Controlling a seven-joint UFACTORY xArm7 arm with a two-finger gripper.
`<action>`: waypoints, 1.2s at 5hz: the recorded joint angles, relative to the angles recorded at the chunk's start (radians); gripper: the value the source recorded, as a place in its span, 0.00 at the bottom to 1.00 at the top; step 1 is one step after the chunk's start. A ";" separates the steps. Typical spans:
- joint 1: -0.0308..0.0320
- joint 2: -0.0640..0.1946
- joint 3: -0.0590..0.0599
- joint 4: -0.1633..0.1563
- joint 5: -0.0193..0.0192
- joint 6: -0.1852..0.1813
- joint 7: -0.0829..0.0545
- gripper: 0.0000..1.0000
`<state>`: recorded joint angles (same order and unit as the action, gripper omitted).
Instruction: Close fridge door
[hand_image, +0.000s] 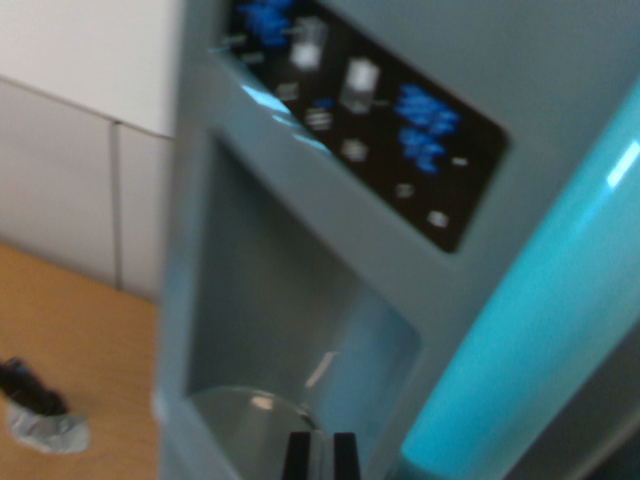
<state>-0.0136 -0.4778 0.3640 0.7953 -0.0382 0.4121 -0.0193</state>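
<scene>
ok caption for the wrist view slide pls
Blurred wrist view close to the fridge door: dark control panel above the dispenser recess, tool at bottom edge.

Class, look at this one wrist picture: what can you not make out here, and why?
- Control panel labels: blurred, wrist view.
- Pincer: cut off by the bottom edge; open or shut unclear.
- Whether the fridge door is open or closed: framing too close.
- Countertop object: blurred, unidentifiable.
</scene>
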 joint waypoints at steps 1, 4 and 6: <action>-0.0047 0.038 -0.028 0.030 0.0000 0.000 0.000 1.00; -0.0048 0.076 -0.045 0.063 0.0000 0.000 0.000 1.00; -0.0048 0.104 -0.063 0.086 0.0000 0.000 0.000 1.00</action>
<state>-0.0184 -0.3734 0.3007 0.8814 -0.0382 0.4120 -0.0193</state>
